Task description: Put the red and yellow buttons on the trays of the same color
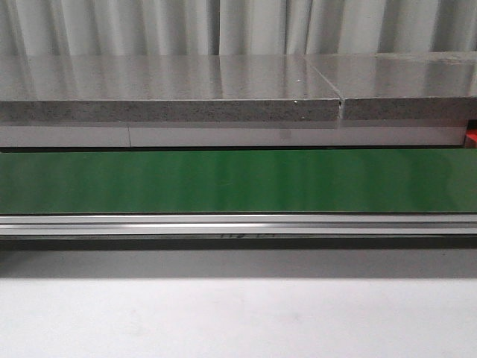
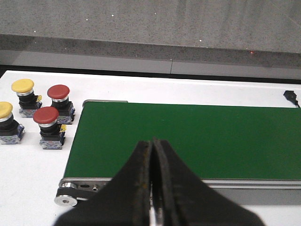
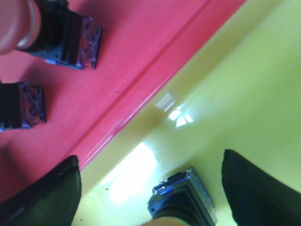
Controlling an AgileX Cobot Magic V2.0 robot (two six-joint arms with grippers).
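Grey stone-look shelving and a pleated curtain back the workstation, where a green conveyor belt (image 1: 238, 181) runs across the front view above a bare white table (image 1: 238, 321); neither arm appears in that view.

From the left wrist camera, the left gripper (image 2: 152, 179) hangs over the near end of the belt with its two black fingers (image 2: 136, 188) pressed flat together, clenched on nothing. Ahead of it and off to one side, on the white tabletop just past the belt's end, stand four push buttons close together: two red buttons (image 2: 47, 117) and two yellow buttons (image 2: 22, 86), each upright on a black base. None touches the gripper.

From the right wrist camera, the right gripper (image 3: 150, 197) is spread wide, its dark fingers (image 3: 256, 188) well apart over the glossy yellow tray (image 3: 235, 94). Between the fingers a button's black base (image 3: 183, 200) rests on the yellow tray floor; neither finger is seen touching it, and its cap colour cannot be told at the frame's edge. Beyond the raised rim where the trays meet lies the red tray (image 3: 127, 52), holding two more button bases, one with a red cap (image 3: 14, 26) blurred in the corner
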